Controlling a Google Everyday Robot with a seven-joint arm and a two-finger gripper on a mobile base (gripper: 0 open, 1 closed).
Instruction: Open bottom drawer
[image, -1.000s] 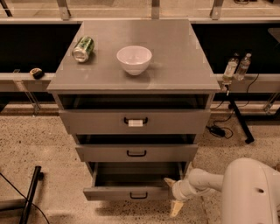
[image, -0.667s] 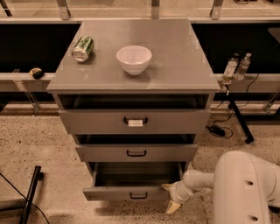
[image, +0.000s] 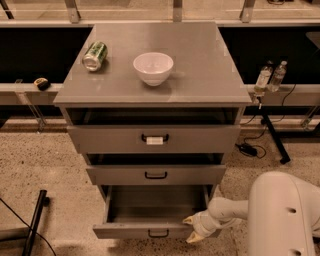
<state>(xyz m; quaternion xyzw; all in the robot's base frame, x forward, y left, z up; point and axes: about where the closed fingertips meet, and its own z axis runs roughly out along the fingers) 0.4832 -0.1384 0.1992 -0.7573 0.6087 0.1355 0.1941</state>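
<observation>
The bottom drawer (image: 150, 231) of the grey cabinet (image: 200, 80) stands pulled out, its deep grey box open to view and its small black loop handle (image: 158, 233) on the plain front. My gripper (image: 191, 228) is at the drawer's right front corner, fingers spread apart, one above the front's top edge and one below it. The white arm (image: 280, 215) comes in from the lower right. The middle drawer (image: 156, 174) and the top drawer with the white label (image: 155, 141) sit above it, each slightly out.
A green can (image: 95, 55) lies on its side and a white bowl (image: 153, 68) stands on the cabinet top. Two bottles (image: 270, 76) stand on a rail at the right. A black stand leg (image: 35, 220) is on the floor at the left. Cables (image: 250, 149) lie at the right.
The arm and gripper have shifted slightly left toward the drawer's right corner. The bottom drawer sits a little farther out than before.
</observation>
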